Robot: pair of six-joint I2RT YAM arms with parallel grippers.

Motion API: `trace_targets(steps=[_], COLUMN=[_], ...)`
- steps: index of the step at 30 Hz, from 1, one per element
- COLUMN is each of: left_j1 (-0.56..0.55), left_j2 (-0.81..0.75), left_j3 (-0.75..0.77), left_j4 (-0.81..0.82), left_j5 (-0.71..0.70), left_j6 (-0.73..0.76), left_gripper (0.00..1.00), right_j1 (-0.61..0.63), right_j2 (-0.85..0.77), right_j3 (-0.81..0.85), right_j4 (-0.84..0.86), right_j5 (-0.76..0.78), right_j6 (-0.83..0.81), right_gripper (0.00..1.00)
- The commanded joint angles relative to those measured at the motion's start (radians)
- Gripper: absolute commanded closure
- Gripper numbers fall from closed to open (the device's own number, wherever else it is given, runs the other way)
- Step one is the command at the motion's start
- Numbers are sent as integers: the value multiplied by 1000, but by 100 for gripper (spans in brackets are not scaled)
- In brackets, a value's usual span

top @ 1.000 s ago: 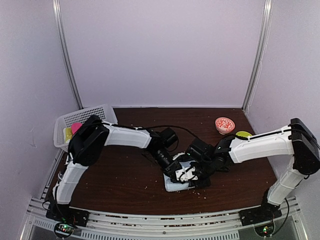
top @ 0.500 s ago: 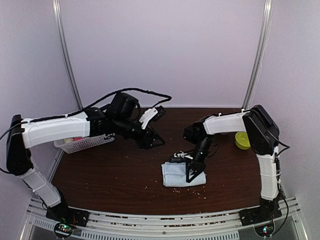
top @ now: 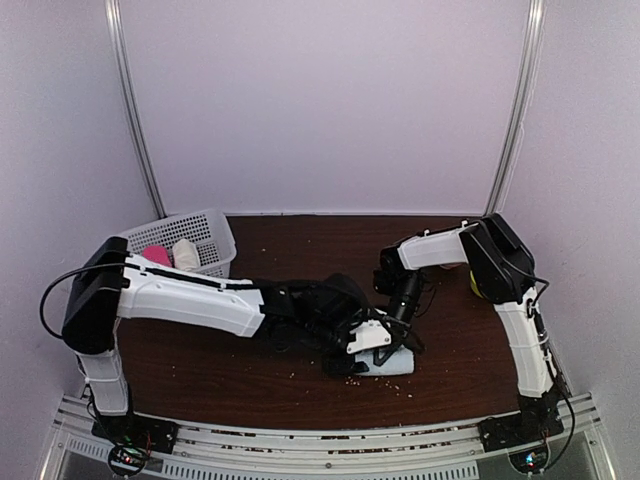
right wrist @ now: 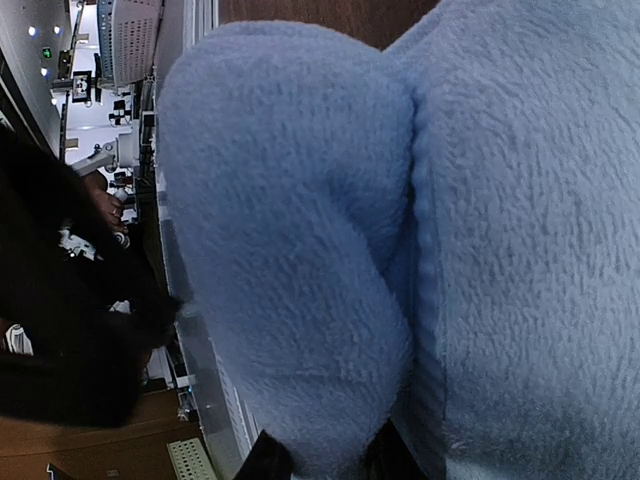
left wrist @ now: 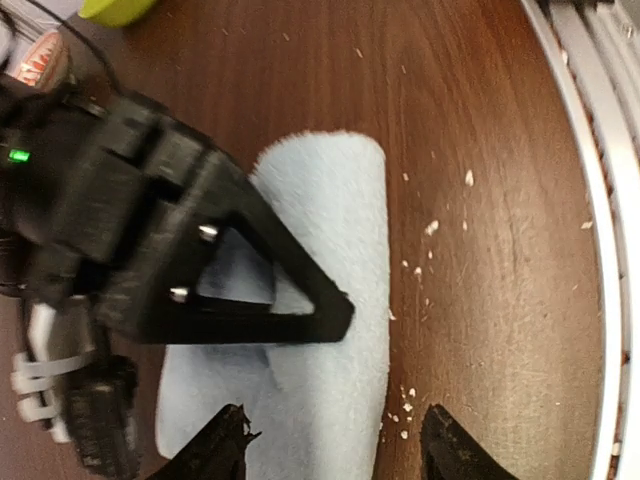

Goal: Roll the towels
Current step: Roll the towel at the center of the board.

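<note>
A pale blue towel (top: 388, 362) lies bunched in a thick fold near the front middle of the table. In the left wrist view the towel (left wrist: 330, 230) has a rounded long edge. My right gripper (top: 396, 332) comes down on it from behind. Its fingers (right wrist: 268, 460) pinch a plump fold of the towel (right wrist: 290, 220). My left gripper (left wrist: 335, 450) hovers open over the towel's near end, one fingertip over cloth and the other over bare wood. In the top view the left gripper (top: 368, 342) sits right beside the right one. A cream-white cloth bundle (top: 186, 254) lies in the basket.
A white mesh basket (top: 205, 228) stands at the back left, also holding a pink cloth (top: 155, 255). A yellow-green bowl (left wrist: 115, 8) and a red-patterned bowl (left wrist: 40, 65) sit at the back right. Pale crumbs (left wrist: 432, 228) dot the brown table (top: 300, 240).
The left arm has swung down from near the basket to the towel, and its jaws have spread wide. The right gripper stays on the towel.
</note>
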Motion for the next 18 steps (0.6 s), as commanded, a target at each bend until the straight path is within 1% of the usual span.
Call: trace_targets(steps=[1,3,5,9,11,13,15,16,17,18], left_j1=[-5,-5,-5,-5,-5,-5,-5,-5,-5,-6], left_j2=[91,148,194,236,241,243,246,246,244,245], left_j3=[42,61,88,110,114,124,138,143,148,156], left_j4=[0,-6,-21,-27,-27,-48,-100,-126,-156,-194], left_j5=[-71,-40,-15,-33,-47,-53,-42,-26,8,50], left_j6=[96,103,96,75,62,51,40,34,29,30], left_gripper=[42,46,52,65,74,82,91,94,95,95], right_j1=[13,12,12,12,12,12,6,-2,-12,-26], right_j2=[68,70,68,49,27,-25,-122,-164,-208,-246], right_j3=[-17,-19,-21,-20,-14,-11,2,16,31,49], right_j4=[72,76,78,74,68,66,68,74,89,100], right_j5=[167,164,161,148,134,123,126,127,127,127], right_j6=[-4,-4,-3,-8,-11,-18,-23,-12,12,38], right_gripper=[88,88,88,88,85,78,69,57,53,50])
